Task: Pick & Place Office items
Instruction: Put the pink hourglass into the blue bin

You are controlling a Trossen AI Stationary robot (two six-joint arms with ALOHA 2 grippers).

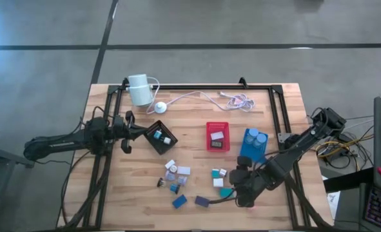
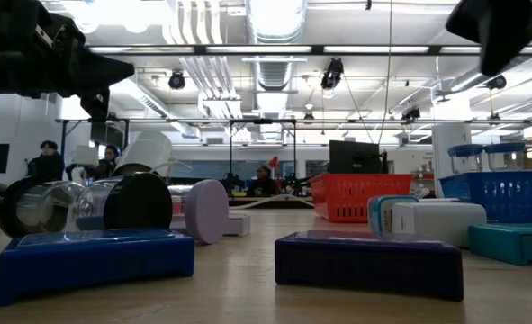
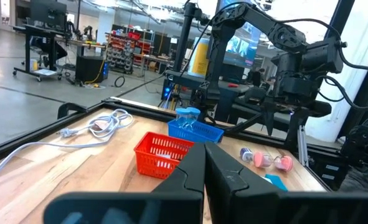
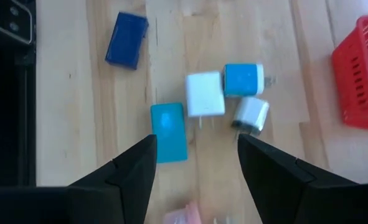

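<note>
A few office items point(image 1: 217, 136) already sat in the trays point(image 1: 218, 127), but most lay loose. The right gripper point(image 4: 196, 158) hung open, empty, above a teal block point(image 4: 169, 132) just ahead. The left gripper point(image 3: 204, 171) waited closed beside the black tray point(image 1: 160, 143).

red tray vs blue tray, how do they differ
The red tray holds a flat white piece and a dark device with a display; the blue tray holds round blue-lidded containers. The red tray sits nearer the table's middle, the blue tray nearer the right arm's side. Both are small mesh-walled baskets, side by side.
</note>
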